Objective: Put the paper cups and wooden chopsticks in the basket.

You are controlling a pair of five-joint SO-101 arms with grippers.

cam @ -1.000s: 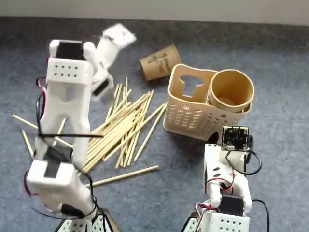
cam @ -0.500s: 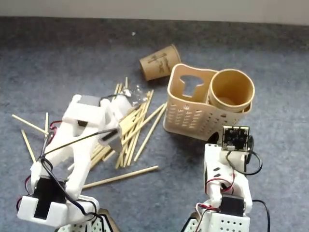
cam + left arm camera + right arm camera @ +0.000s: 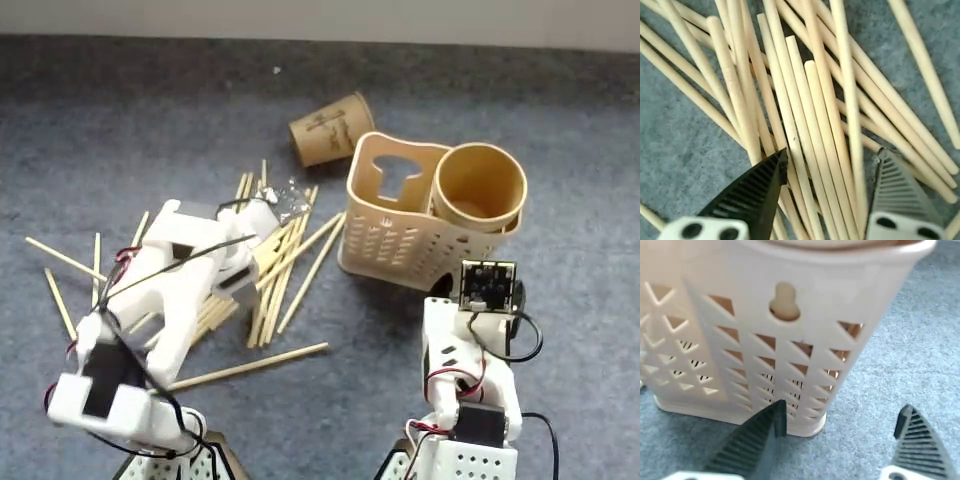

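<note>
A pile of wooden chopsticks (image 3: 262, 262) lies on the grey carpet left of the beige basket (image 3: 392, 238). My left gripper (image 3: 277, 199) is down over the pile's middle. In the left wrist view it (image 3: 832, 155) is open, its fingers astride several chopsticks (image 3: 810, 115). One brown paper cup (image 3: 331, 128) lies on its side behind the basket. Another paper cup (image 3: 481, 186) stands upright in the basket's right compartment. My right gripper (image 3: 842, 411) is open with nothing in it, low and just in front of the basket wall (image 3: 790, 335).
Single chopsticks (image 3: 250, 364) lie scattered around the pile, several at the far left (image 3: 58, 257). The basket's left compartment has a handle cut-out (image 3: 394, 172). The right arm's base (image 3: 468, 400) stands at the near edge.
The left arm has swung down from a raised pose onto the chopstick pile, its gripper ending low over the sticks. The right arm, the basket and the cups have kept still.
</note>
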